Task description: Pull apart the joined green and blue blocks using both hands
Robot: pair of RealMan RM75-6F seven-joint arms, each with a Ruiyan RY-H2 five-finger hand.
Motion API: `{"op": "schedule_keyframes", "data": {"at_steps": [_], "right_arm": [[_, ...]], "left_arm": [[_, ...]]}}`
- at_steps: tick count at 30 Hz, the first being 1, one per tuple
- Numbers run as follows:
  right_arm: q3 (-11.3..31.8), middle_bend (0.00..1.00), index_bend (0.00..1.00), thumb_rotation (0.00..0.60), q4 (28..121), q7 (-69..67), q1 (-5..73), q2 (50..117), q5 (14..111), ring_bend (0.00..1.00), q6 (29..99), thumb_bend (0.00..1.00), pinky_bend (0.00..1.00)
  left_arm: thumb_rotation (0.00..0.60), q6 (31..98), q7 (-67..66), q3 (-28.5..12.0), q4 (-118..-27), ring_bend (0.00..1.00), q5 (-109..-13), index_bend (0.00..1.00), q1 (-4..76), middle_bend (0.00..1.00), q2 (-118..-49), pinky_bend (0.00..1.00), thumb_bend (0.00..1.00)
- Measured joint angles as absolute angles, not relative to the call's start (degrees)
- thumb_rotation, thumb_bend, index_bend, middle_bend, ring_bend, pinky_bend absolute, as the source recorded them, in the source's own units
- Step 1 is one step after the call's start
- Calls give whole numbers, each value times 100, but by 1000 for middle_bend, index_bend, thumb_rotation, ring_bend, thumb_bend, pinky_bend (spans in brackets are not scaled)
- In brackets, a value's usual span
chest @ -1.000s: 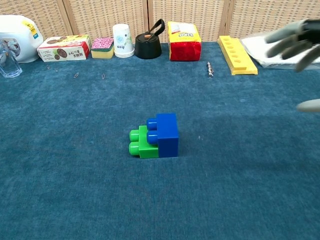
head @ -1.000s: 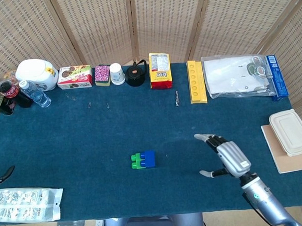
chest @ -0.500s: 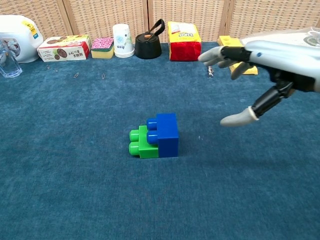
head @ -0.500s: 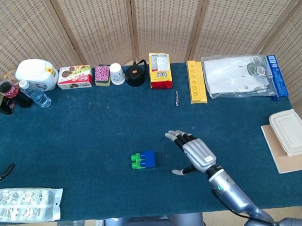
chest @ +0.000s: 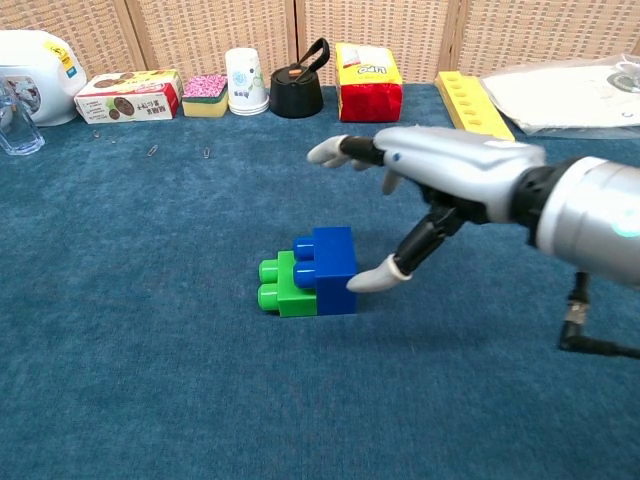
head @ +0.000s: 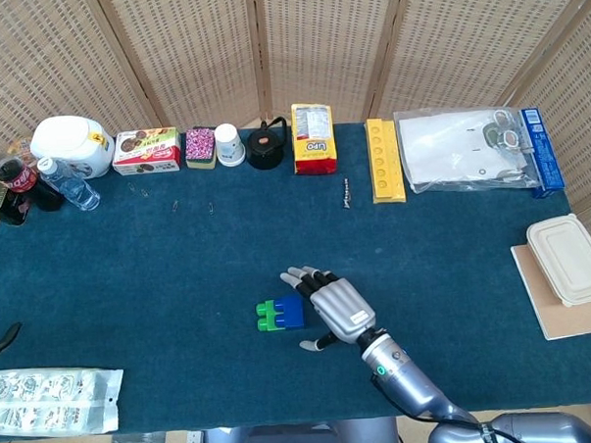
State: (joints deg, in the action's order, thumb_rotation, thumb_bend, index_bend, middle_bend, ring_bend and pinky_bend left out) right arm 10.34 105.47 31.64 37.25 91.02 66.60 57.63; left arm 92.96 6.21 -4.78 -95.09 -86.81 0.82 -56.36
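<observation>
Reaching over the dark blue cloth surface [head: 180, 276], our right hand [head: 331, 306] hovers spread wide with nothing in it, its thumb tip at the blue block's near corner, touching or just short of it; we cannot tell which. Our left hand's fingertips just show at the left edge of the head view.

We judge the main risk to be a one-sided push. If the thumb presses the blue plastic building block [chest: 333, 268] before the fingers [chest: 330, 152] come down over it, the joined pair could slide or spin on the cloth, since nothing braces the far end. A grip closed across the seam would also clamp both halves together and defeat the pull. With the left hand away from the blocks, any tug now would simply drag the whole piece.

The pair lies just left of the right hand, whose outstretched fingers reach past it. The green plastic building block [chest: 285, 287] is the lower, smaller-looking part, with two round studs pointing away from the hand. The blue one sits taller, overlapping it, its own studs facing the same way.
</observation>
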Motion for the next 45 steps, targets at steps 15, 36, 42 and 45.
{"op": "schedule_keyframes", "data": {"at_steps": [15,36,42,45], "right_arm": [[1036,191,202,442,9870,3551,4153,9674,6084,227,5799,143,276],[961,313,337,443,9250,3481,4390,10006,5793,359,5754,156,325],[975,414,443,442,9177,3468,4441,10048,5755,478,5749,157,392],[994,451,481,439,9139,3466,4476,10086,5719,517,5738,161,422]], "left_arm": [[358,9307,692,-458,-9420,85,-8631,245,34,124,-5658,160,230],[352,9259,765,-467,-9311,85,-8577,245,33,124,-5685,160,230],[357,9252,780,-469,-9282,86,-8568,245,34,124,-5703,160,229],[356,9259,790,-467,-9269,85,-8563,245,25,124,-5705,160,230]]}}
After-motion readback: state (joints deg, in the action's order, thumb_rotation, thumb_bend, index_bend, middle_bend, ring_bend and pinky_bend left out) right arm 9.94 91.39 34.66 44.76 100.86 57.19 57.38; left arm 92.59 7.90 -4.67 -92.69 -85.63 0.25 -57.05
